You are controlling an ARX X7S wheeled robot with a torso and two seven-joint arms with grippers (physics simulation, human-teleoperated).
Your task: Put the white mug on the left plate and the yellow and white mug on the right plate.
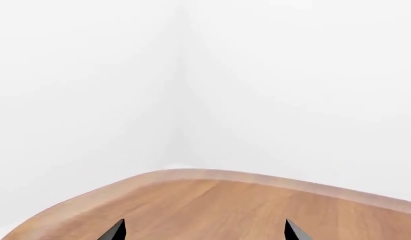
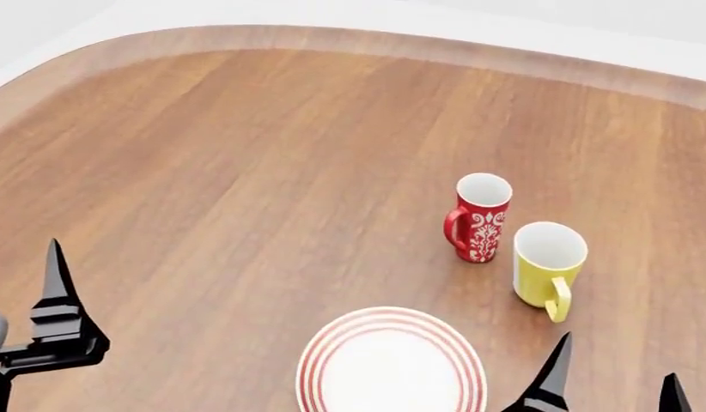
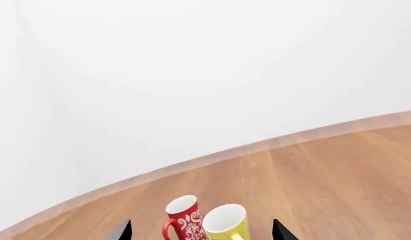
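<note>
Left wrist view: only bare wooden worktop (image 1: 212, 210) and white wall are visible. Two dark tips of the left tool (image 1: 205, 231) stand wide apart with nothing between them; the tool is open and empty. No mug or plate appears here.

Head view: the yellow and white mug (image 2: 549, 268) stands upright on the worktop, handle turned toward the robot, just beside a red mug (image 2: 479, 218) with white ornament. One plate (image 2: 390, 362) with red rings lies near the lower edge, apart from both mugs; which of the two plates it is cannot be told. The white mug is not in view. The right tool (image 2: 611, 382) shows two spread tips, nearer the robot than the yellow mug and apart from it.

Right wrist view: the yellow and white mug (image 3: 225, 221) sits ahead, between the parted tips of the right tool (image 3: 202, 231), red mug (image 3: 184, 216) close alongside. The tool is open, holding nothing.

Assessment: the mug is likely rigid, light, glazed and slippery, breakable if dropped. A grasp across the rim or body, on the side away from the red mug, appears soundest.
</note>
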